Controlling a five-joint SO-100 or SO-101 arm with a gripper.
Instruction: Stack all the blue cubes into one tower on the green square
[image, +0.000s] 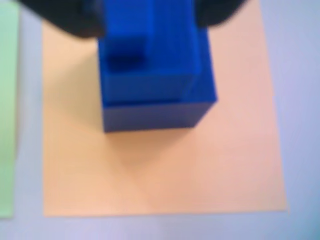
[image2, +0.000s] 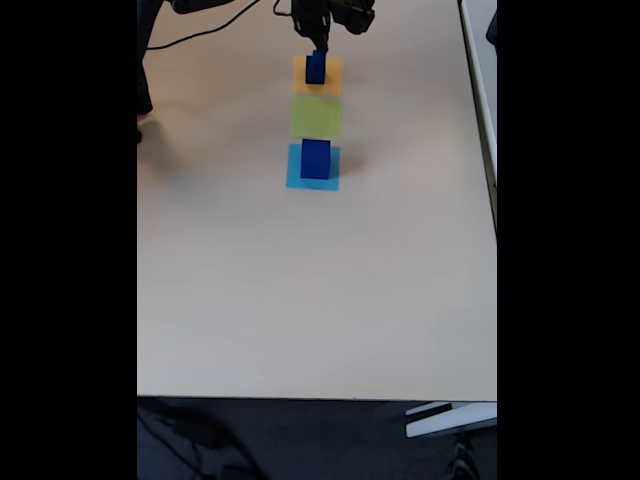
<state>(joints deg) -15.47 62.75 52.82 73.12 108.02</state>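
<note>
A stepped stack of blue cubes (image: 155, 90) stands on an orange paper square (image: 165, 170), a wider cube under a narrower one; a smaller dark blue block seems to sit at its top left, but blur hides the detail. My gripper (image: 150, 12) is at the stack's top, its dark jaws on either side of the upper cube; the blur hides whether they press on it. In the fixed view the gripper (image2: 320, 47) hangs just over that stack (image2: 316, 68). The green square (image2: 316, 117) (image: 7, 110) lies bare. Another big blue cube (image2: 315, 159) stands on a light-blue square (image2: 312, 180).
The three paper squares lie in one line down the far middle of the beige table (image2: 300, 300). The arm's base and black cables (image2: 215, 25) are at the far edge. The table's right edge (image2: 490, 150) runs some way off.
</note>
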